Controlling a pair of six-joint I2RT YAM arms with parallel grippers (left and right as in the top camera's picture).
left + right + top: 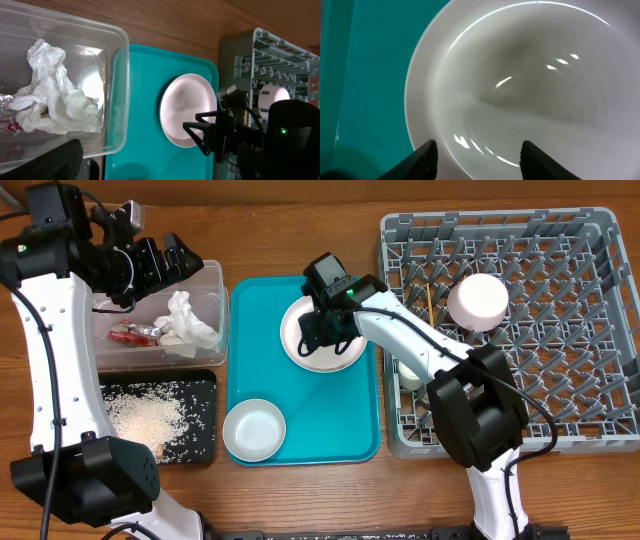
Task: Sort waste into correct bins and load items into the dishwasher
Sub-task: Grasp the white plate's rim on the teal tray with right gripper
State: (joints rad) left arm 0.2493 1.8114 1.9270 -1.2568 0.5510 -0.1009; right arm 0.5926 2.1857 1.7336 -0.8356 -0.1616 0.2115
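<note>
place: robot lab bench | evidence: left arm (45, 350), right arm (412, 340), wooden table (300, 230), grey dish rack (480, 218), teal tray (330, 410)

bright, even light — glare on bowl (520, 100)

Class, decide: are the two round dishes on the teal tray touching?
Apart. Overhead shows bare tray between the upper dish and the lower dish.
</note>
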